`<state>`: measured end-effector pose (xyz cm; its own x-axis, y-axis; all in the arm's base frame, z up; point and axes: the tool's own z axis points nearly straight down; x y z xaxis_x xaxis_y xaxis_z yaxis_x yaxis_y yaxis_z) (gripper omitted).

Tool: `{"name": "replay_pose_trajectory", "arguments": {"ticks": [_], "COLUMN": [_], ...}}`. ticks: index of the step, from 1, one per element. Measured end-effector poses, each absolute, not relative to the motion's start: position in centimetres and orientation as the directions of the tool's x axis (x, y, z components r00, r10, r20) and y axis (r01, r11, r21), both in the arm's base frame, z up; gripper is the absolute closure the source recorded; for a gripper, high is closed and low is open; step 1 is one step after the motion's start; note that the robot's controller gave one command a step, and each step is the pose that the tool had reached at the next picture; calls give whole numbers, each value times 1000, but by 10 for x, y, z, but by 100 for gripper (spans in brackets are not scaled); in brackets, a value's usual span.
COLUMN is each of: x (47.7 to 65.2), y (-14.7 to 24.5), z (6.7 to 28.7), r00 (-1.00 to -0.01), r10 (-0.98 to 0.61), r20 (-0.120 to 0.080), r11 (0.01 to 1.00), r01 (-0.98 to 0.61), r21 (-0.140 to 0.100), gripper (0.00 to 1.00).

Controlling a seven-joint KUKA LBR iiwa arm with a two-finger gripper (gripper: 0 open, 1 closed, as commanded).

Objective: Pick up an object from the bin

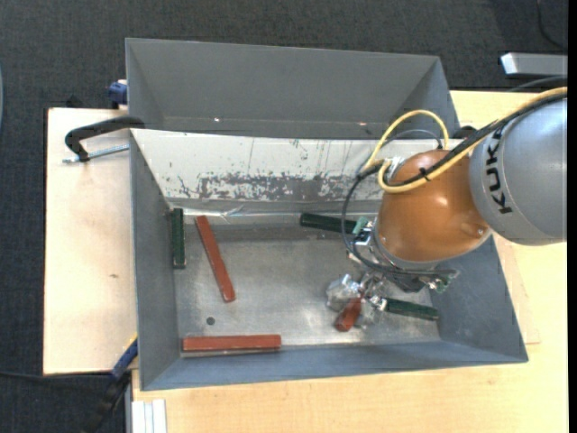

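Observation:
My gripper (370, 293) is low in the bin's front right part, under the arm's orange cover. Right below it lies a small red-brown piece (346, 318), touching or nearly touching the gripper's tip. A crumpled silvery clear thing (342, 289) sits just left of the gripper. A dark green stick (412, 310) lies on the bin floor to its right, partly hidden by the gripper. Another dark green stick (326, 225) pokes out from behind the cover near the back wall. I cannot see whether anything is held.
A long red-brown stick (215, 259) lies slanted in the left half. A red-brown bar (232, 342) lies along the front wall. A dark green strip (178, 238) stands along the left wall. The arm covers the bin's right side.

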<state>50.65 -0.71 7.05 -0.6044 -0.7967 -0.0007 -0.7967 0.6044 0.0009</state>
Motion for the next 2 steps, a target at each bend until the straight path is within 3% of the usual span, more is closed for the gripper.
{"name": "replay_pose_trajectory", "arguments": {"ticks": [2], "x": [506], "y": [-7], "z": [74], "r00": [-605], "r10": [-796], "r20": [-1], "r11": [605], "r01": [-796], "r21": [2], "gripper": [100]}}
